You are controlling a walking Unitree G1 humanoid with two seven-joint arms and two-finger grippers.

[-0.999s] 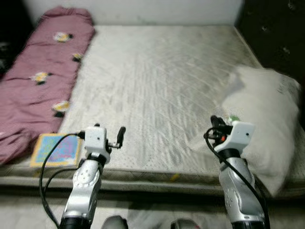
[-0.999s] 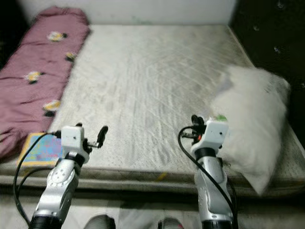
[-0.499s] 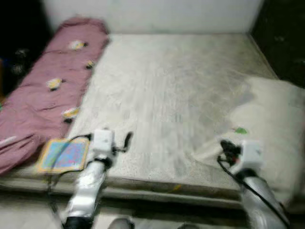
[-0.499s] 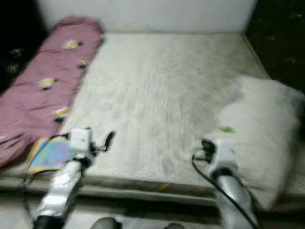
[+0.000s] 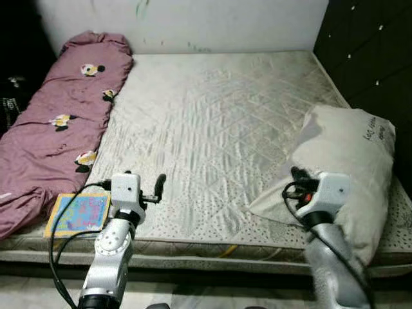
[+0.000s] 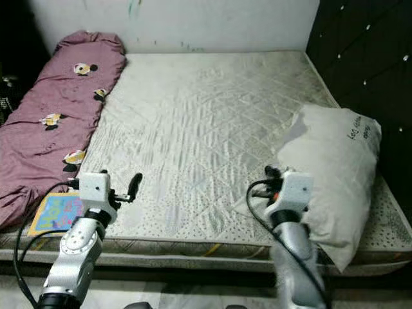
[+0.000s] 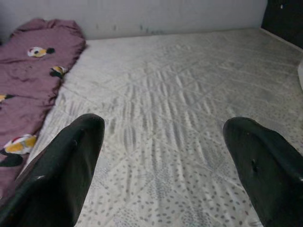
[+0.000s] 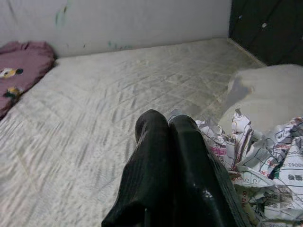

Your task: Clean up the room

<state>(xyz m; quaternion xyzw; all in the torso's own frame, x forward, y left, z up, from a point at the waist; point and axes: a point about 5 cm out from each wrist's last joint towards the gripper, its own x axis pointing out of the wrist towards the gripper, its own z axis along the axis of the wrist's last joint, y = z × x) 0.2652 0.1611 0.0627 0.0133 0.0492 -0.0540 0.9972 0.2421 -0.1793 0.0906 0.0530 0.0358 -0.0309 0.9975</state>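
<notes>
A bare quilted mattress (image 5: 206,109) lies before me. My left gripper (image 7: 163,156) hovers open over its front edge, nothing between the fingers (image 5: 159,183). My right gripper (image 8: 168,120) is shut at the mattress's front right, against the near corner of a white pillow (image 5: 347,154). Crumpled printed paper (image 8: 255,161) sits right beside its fingers and touches them. I cannot tell whether it is pinched. A colourful book (image 5: 78,212) lies on the front left corner, beside a rolled pink blanket (image 5: 58,129) with flower patches.
A dark tufted headboard (image 5: 367,51) runs along the right side. A pale wall (image 5: 225,22) closes off the far end. Dark clutter (image 5: 13,96) stands left of the blanket. The mattress's front edge (image 5: 212,248) is just ahead of my arms.
The view swung and blurred, then steadied further back. Both arms hold about the same pose. A green scrap seen above my right wrist earlier has dropped out of sight.
</notes>
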